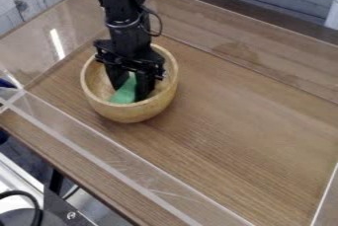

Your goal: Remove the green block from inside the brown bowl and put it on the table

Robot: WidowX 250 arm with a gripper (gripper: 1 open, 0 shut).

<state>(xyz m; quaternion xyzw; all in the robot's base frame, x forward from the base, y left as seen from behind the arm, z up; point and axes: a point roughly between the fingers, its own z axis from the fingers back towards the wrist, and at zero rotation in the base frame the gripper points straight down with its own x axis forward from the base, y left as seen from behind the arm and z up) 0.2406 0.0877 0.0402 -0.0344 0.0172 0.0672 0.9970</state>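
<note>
Fingers point(128, 75) of the black gripper point(128, 84) reach down inside the brown bowl point(129, 104), pinching the green block point(126, 93) between them — the upper part of the block is hidden behind the fingers, its lower end showing bright green against the bowl's pale interior. Whether that lower end rests on the bowl floor or hangs just clear of it cannot be told from this view. Block leans, not upright. Arm point(123, 8) descends near-vertically from the top of the view, gripper pointing down into the bowl.

Bowl stands on the wood-grain worktop point(231, 121), toward its left side and nearer the far edge than the near one. Clear acrylic walls point(79, 146) run along the worktop edges — the near-left wall passes close in front of the bowl.
</note>
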